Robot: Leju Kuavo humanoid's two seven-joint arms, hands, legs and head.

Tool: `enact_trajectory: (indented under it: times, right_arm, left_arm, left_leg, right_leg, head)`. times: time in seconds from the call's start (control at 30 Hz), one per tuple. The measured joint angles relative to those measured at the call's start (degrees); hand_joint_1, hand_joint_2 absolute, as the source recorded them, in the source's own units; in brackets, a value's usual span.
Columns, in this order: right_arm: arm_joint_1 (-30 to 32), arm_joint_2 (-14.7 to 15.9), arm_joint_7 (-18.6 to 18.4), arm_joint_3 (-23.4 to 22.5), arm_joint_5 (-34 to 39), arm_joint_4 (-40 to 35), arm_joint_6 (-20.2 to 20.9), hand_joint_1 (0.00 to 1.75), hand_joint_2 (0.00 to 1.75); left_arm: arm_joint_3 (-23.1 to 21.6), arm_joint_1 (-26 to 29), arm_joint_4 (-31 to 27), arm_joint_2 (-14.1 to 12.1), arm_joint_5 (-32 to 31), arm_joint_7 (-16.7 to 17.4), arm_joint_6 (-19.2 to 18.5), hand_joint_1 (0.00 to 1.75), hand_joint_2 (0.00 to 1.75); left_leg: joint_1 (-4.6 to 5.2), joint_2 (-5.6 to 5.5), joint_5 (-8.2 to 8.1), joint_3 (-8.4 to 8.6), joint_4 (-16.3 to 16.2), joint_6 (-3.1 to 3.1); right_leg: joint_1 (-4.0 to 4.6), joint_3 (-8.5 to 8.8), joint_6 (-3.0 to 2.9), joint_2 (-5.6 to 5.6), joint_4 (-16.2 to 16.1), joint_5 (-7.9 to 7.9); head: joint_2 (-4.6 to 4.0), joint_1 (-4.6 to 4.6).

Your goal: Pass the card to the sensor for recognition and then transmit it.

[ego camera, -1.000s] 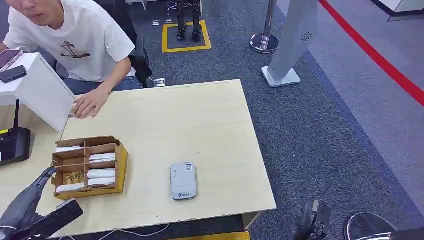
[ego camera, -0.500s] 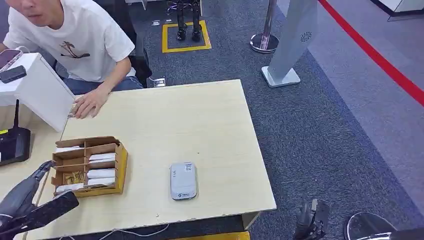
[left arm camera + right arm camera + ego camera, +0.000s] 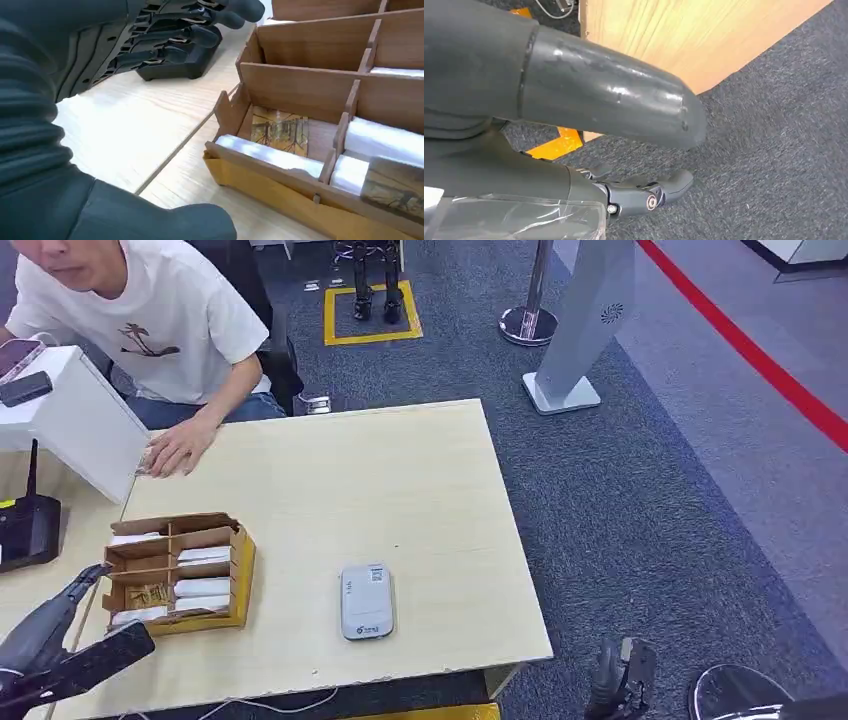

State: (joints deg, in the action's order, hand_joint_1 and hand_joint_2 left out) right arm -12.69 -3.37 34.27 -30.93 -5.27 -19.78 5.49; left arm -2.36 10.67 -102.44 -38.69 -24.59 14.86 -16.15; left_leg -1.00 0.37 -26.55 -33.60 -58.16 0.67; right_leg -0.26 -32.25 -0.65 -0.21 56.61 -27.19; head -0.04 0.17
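Cardboard tray (image 3: 240, 570) untouched: left hand (image 3: 60, 645) has shifted a bit toward 11 o'clock over the last second.
Left hand hovers off the tray's 8 o'clock corner, fingers (image 3: 190, 35) spread, holding nothing. Cards (image 3: 202, 587) sit in the tray slots; a printed one (image 3: 280, 131) lies flat in a near compartment. Sensor (image 3: 367, 601) lies on the counter (image 3: 400, 480) at 3 o'clock of the tray, well apart. Right hand (image 3: 622, 678) hangs off the counter's 5 o'clock corner, fingers loosely apart, empty. Pick not begun; looks like re-approach.
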Motion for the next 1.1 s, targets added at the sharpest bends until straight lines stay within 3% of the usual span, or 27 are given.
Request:
enact_trajectory:
  times: [0.37, 0.5, 0.8, 1.1]
  right_arm:
    - [-0.01, -0.02, -0.04, 0.09, 0.00, 0.33, 0.13, 0.00, 0.00]
    - [-0.11, -0.02, -0.15, 0.48, -0.09, 0.37, 0.13, 0.00, 0.00]
    - [-0.35, -0.02, -0.31, 1.64, 0.46, 0.44, 0.11, 0.00, 0.00]
    - [-0.36, -0.02, -0.31, 1.88, 0.87, 0.46, 0.11, 0.00, 0.00]
  left_arm:
    - [-0.11, -0.51, 0.04, -1.01, 0.90, 0.59, -0.79, 0.00, 1.75]
    - [-1.14, -3.97, 0.98, -3.12, 0.39, 0.98, -3.11, 0.00, 1.75]
    - [-8.14, -13.85, 4.11, -7.72, -5.18, 0.48, -5.49, 0.00, 1.75]
    - [-12.52, -17.79, 6.07, -9.14, -5.25, 0.02, -5.55, 0.00, 1.75]
  left_leg:
    - [0.00, -0.01, 0.00, 0.00, 0.00, 0.00]
    - [-0.01, -0.02, 0.03, 0.01, 0.00, 0.03]
    - [0.00, -0.03, 0.07, 0.01, -0.01, 0.04]
    - [-0.01, 0.00, 0.06, 0.01, -0.01, 0.04]
  right_leg:
    - [0.00, -0.01, 0.00, -0.01, 0.00, 0.00]
    - [0.00, 0.00, -0.01, -0.03, 0.01, 0.01]
    - [0.00, 0.00, -0.02, -0.02, 0.03, 0.04]
    - [0.00, -0.02, -0.02, 0.01, 0.02, 0.03]
  head:
    - [0.00, 0.02]
    - [0.00, 0.02]
    - [0.00, 0.02]
    - [0.00, 0.00]
